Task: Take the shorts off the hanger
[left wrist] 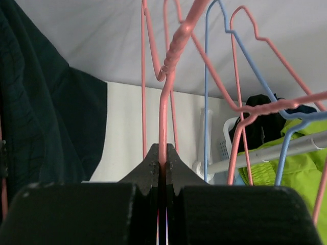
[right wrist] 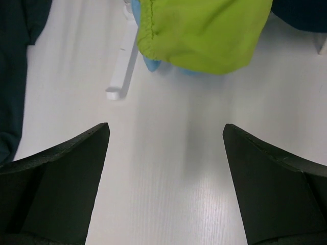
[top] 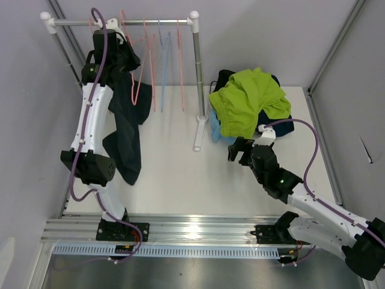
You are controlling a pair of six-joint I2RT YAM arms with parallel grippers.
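Worked in robot lab test cell: plain grey panel walls, white table, aluminium rail at near edge, metal frame post, small clothes rack.

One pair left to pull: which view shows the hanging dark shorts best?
Top external: the dark shorts hang nearly whole, top to hem. Left wrist catches only a fold; right wrist only an edge.

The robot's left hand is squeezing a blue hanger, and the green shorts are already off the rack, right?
Not quite. The left gripper is squeezing a pink hanger, not a blue one; the left wrist view shows it. The lime green shorts are indeed off the rack.
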